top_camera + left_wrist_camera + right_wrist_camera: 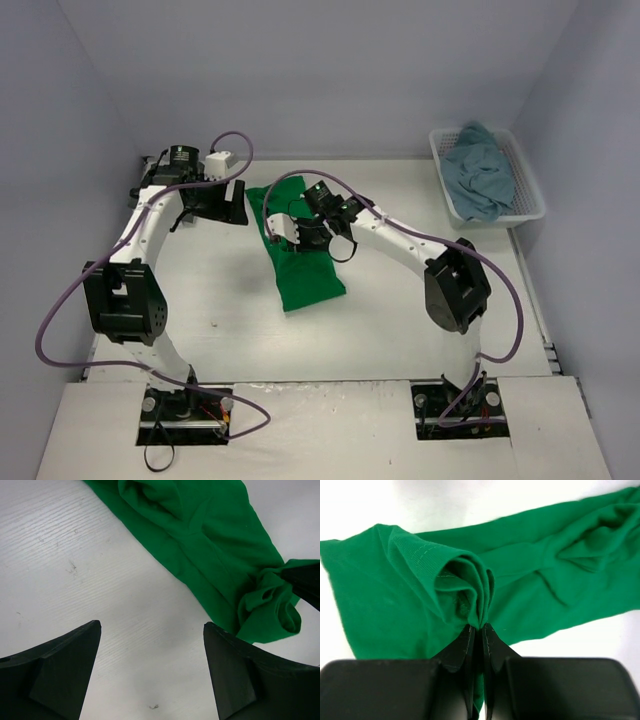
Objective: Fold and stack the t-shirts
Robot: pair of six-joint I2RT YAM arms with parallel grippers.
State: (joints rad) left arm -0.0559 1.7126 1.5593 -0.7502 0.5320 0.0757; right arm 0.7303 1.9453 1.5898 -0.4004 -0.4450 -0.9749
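From above, the green t-shirt [306, 275] lies as a long, rumpled strip on the white tabletop [390, 320], running from the far left toward the near right. The right pincer [289, 232] sits over the strip's middle, touching the cloth, with the broad end of the shirt on its near side and the narrow end on its far side. The left pincer [236, 205] is at the narrow far end, just beside the fabric's edge. Whether either pincer is spread cannot be told from this view. Well apart from both, off to the right pincer's far right, a white basket [528, 185] holds a blue-grey garment [480, 172].

In the left wrist view, the left pincer [152, 626] is spread wide, its two dark fingers [60, 672] holding nothing, and bare tabletop [75, 555] shows between them. The green t-shirt [210, 540] lies ahead of it and to its right, ending in a bunched fold near the right finger. A dark tip of the other arm shows at that bunch, at the right edge.

In the right wrist view, the right pincer [481, 628] is pressed together, pinching a gathered fold of the green t-shirt [390, 600] between its fingertips. The hemmed, stitched edge rises just ahead of the tips. The cloth spreads out to either side of the pincer, and the long strip runs away to its right.
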